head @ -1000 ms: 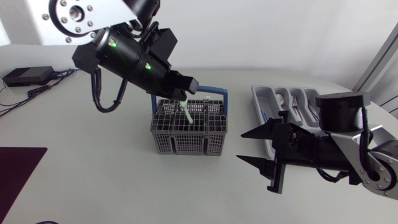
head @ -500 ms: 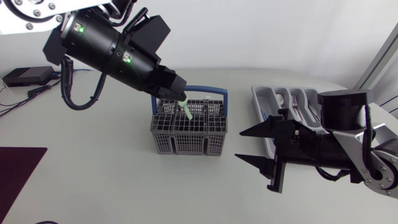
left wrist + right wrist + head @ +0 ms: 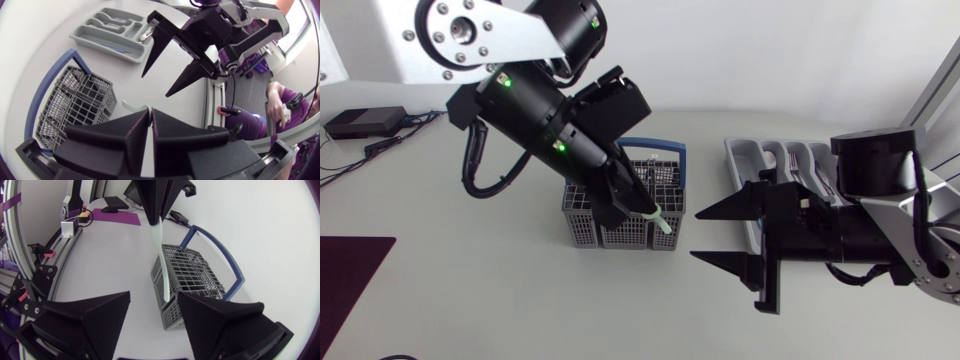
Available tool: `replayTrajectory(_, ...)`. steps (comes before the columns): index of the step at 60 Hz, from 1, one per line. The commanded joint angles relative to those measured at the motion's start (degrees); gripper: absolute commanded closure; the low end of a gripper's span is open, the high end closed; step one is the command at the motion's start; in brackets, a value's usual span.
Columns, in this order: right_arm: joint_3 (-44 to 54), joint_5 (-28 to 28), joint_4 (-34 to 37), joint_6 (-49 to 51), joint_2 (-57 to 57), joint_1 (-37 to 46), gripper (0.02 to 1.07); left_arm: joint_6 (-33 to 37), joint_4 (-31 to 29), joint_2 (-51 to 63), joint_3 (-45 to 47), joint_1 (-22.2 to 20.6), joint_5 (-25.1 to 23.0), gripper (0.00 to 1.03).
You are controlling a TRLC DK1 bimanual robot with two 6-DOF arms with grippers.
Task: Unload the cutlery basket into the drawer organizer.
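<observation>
1. left gripper [image 3: 644, 208] has swung down from above the basket's [image 3: 582, 228] back to its front right corner, at frame centre.
2. its jaws clench the pale green utensil [image 3: 663, 222], tip poking toward lower right.
3. right gripper [image 3: 728, 236] sits centre right, jaws spread wide, beside the organizer [image 3: 748, 158].

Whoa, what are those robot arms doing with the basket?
The left gripper is pinching a pale green utensil and holding it up next to the grey cutlery basket. The right gripper waits open close by, in front of the drawer organizer, which already has some cutlery in it.
</observation>
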State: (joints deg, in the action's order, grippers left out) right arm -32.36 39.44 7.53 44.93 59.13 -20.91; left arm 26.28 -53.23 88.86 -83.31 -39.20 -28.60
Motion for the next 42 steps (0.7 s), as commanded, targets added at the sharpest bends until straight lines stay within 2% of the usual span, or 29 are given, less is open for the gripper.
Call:
replayTrajectory(1,-1.4,0.7,0.6,-1.6,-0.3,-1.6,0.37,5.3,-1.5,1.6,-0.4,-1.5,-1.6,0.83)
replayTrajectory(14,-1.3,0.7,0.5,-2.1,-0.3,-4.3,0.38,11.3,-6.1,4.0,-2.2,-2.8,-4.9,0.83)
replayTrajectory(34,0.6,-1.0,-1.5,-0.6,1.3,-9.4,0.75,14.8,-9.0,5.4,-4.3,-2.4,-7.8,0.84)
replayTrajectory(42,0.8,-1.7,-2.4,0.0,2.5,-9.3,0.83,15.2,-9.3,5.4,-4.3,-2.3,-7.9,0.84)
